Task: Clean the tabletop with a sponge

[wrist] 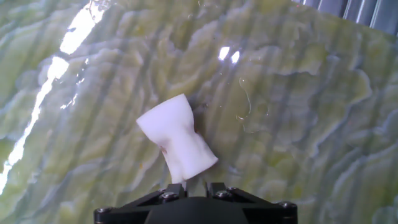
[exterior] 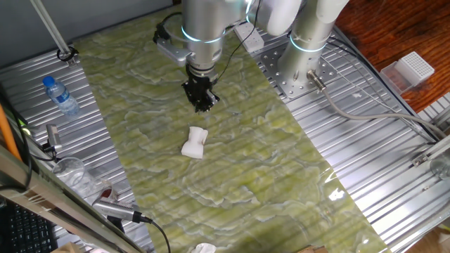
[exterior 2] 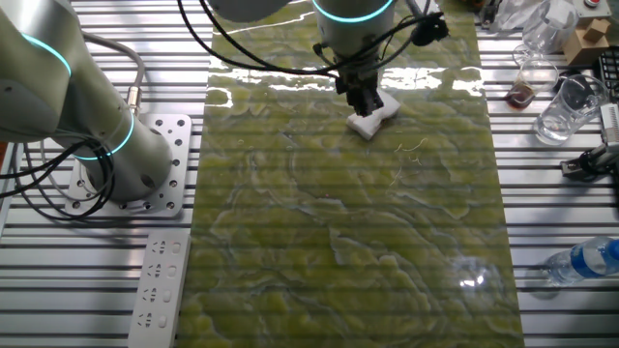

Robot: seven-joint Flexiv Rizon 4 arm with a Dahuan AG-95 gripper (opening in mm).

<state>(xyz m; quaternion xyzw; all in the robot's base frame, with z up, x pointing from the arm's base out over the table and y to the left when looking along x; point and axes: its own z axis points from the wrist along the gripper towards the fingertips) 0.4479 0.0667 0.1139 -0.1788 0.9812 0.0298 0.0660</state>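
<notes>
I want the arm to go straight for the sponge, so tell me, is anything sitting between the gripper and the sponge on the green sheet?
Nothing visible does. The sponge lies alone on the tabletop, just ahead of the gripper hanging above it. In the hand view only bare marbled sheet surrounds the sponge. The water bottle and glassware sit off on the ribbed metal.

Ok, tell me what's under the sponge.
The sponge lies flat on the green marbled tabletop, apart from the gripper above it. Only the sheet shows around it; the patch directly beneath is covered, so anything there cannot be seen.
</notes>
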